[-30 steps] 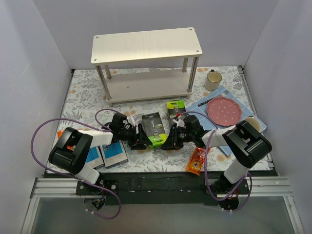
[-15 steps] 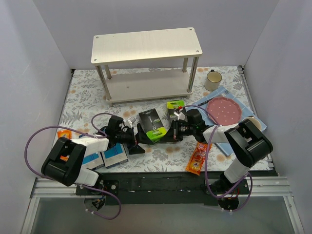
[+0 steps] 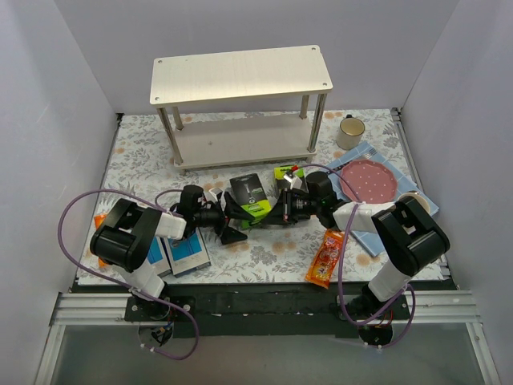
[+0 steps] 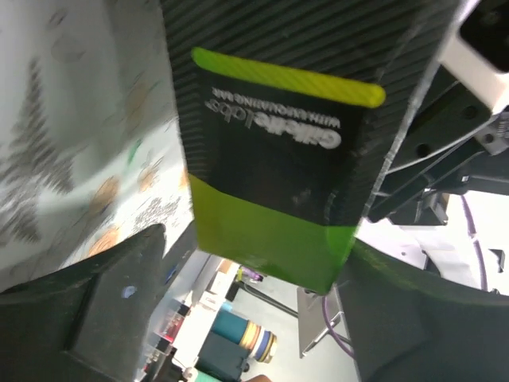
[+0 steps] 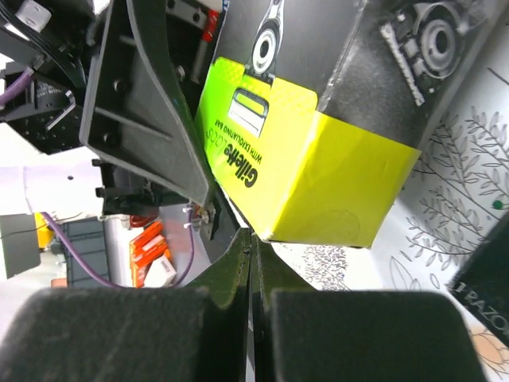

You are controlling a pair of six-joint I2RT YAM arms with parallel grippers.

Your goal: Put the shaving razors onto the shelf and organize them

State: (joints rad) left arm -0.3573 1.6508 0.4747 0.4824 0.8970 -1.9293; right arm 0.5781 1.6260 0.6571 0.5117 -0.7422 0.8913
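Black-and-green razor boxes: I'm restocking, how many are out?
2. One box in front of the shelf; other box just right of it, partly behind the right arm.

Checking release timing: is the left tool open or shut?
Open. The left tool shows its fingers wide apart in its wrist view, one each side of the black box.
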